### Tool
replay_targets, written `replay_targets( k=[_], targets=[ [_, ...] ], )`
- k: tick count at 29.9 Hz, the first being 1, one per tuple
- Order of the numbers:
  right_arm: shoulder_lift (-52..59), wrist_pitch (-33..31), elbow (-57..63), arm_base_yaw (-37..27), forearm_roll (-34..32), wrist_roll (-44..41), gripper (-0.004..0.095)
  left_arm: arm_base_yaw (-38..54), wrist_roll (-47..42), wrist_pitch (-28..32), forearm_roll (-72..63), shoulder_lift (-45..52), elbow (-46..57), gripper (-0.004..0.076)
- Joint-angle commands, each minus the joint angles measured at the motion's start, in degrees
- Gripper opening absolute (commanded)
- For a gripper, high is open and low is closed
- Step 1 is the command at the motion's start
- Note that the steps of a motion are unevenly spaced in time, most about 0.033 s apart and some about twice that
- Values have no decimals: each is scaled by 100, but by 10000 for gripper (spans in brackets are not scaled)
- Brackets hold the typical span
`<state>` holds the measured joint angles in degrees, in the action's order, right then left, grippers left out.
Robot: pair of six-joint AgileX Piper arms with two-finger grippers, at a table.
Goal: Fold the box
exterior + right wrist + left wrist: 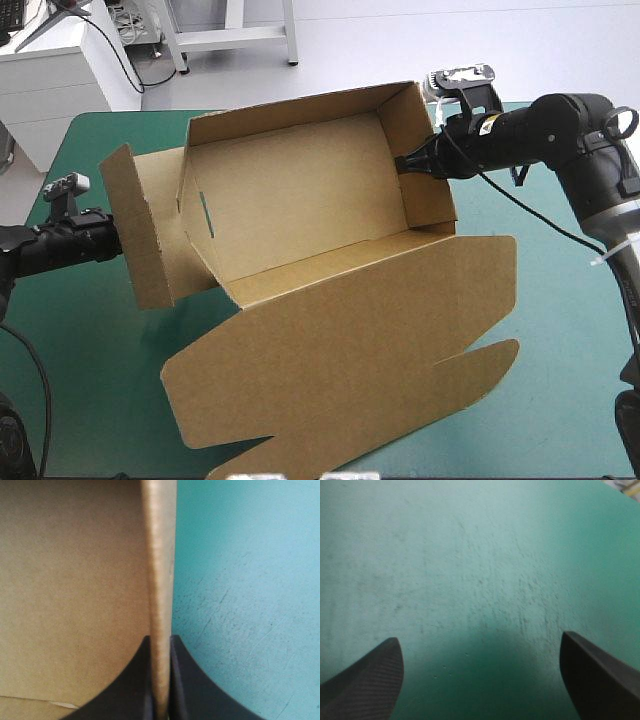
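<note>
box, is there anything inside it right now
Nothing lies inside the box: only its bare brown floor and a slit in the left wall show. The near wall hides none of the floor behind it.

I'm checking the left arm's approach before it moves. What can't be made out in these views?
High view: the left claw sits hidden behind the box's left flap; contact cannot be told.
Left wrist view: the open claw faces only teal-green cover; no box shows.
High view: the lid's near tip runs off the picture's edge.
Right wrist view: beyond the wall held by the right claw, most of the box is cut off.
</note>
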<state>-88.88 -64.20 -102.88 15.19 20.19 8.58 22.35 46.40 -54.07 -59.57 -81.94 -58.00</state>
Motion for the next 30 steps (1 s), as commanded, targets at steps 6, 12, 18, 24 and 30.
replay_targets(
  k=[6,12,18,24,30],
  targets=[
    [-232,555,-183,-18,-107,-50,-19,-132,1311,-1028,-1581,170,-152,605],
    [-357,755,-183,-18,-592,-309,-19,-173,1628,-1792,-2591,179,-152,605],
    [-415,804,-183,-18,-699,-309,-19,-636,1844,-2043,-2988,205,-211,605],
    [-475,818,-183,-18,-721,-315,-19,-1148,1828,-2043,-2916,241,-403,595],
    [-513,845,-183,-18,-888,-466,-19,-1203,1779,-2043,-2915,421,-502,574]
  ],
)
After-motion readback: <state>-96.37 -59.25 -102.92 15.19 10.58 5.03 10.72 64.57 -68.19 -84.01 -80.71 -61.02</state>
